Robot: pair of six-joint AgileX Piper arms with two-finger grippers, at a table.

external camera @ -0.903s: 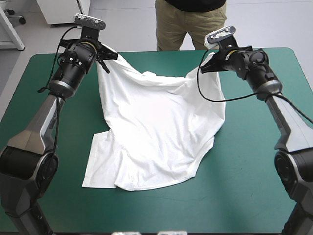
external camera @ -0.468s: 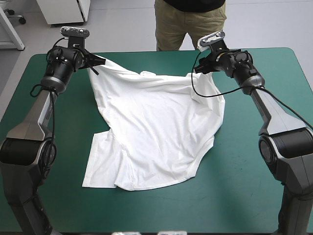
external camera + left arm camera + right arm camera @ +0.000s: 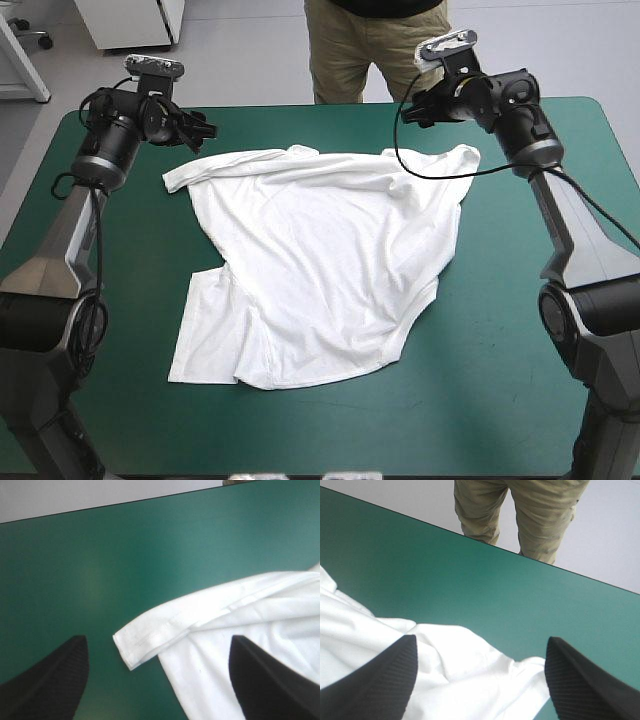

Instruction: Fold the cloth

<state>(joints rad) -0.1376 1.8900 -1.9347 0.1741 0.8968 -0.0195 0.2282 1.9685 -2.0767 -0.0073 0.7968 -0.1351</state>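
Note:
The white T-shirt (image 3: 320, 260) lies spread and wrinkled on the teal-green cover, its far left corner folded over. My left gripper (image 3: 196, 132) hovers open just beyond the shirt's far left corner, holding nothing. In the left wrist view that folded corner of the T-shirt (image 3: 150, 635) lies on the cover between and ahead of the left gripper (image 3: 156, 641). My right gripper (image 3: 412, 108) hangs open above the far right corner. The right wrist view shows the T-shirt (image 3: 460, 680) under the spread black fingers of the right gripper (image 3: 480, 640).
The table's far edge (image 3: 330, 104) runs close behind both grippers. Wide strips of teal-green cover (image 3: 520, 330) show to the right, left and front of the shirt.
Both grippers, shut on the T-shirt's far corners earlier, have opened and let go. The raised far edge has dropped flat onto the table.

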